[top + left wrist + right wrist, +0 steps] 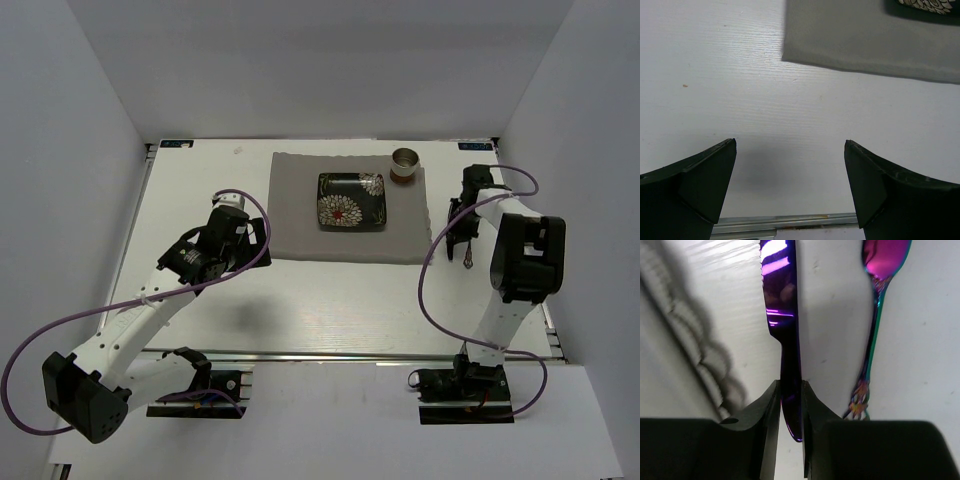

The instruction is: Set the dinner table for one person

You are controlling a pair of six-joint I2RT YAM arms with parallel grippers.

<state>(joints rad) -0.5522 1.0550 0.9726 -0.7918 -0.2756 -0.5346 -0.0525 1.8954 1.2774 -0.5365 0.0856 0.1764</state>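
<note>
The dinner table (330,300) is a large white top with a metal rail (790,220) at its near edge. A grey placemat (345,210) lies at the back middle. On it are a black floral plate (351,201) and a metal cup (405,163). My right gripper (790,390) is shut on the handle of an iridescent purple knife (782,315), low over the table just right of the placemat. An iridescent spoon (875,315) lies beside the knife. My left gripper (790,145) is open and empty over bare table by the placemat's near left corner (865,40).
Grey walls enclose the table on three sides. The right arm (525,255) stands along the right edge, with its gripper (462,240) beside the placemat. The left arm (190,265) reaches over the left half. The placemat's frayed edge (690,340) lies left of the knife.
</note>
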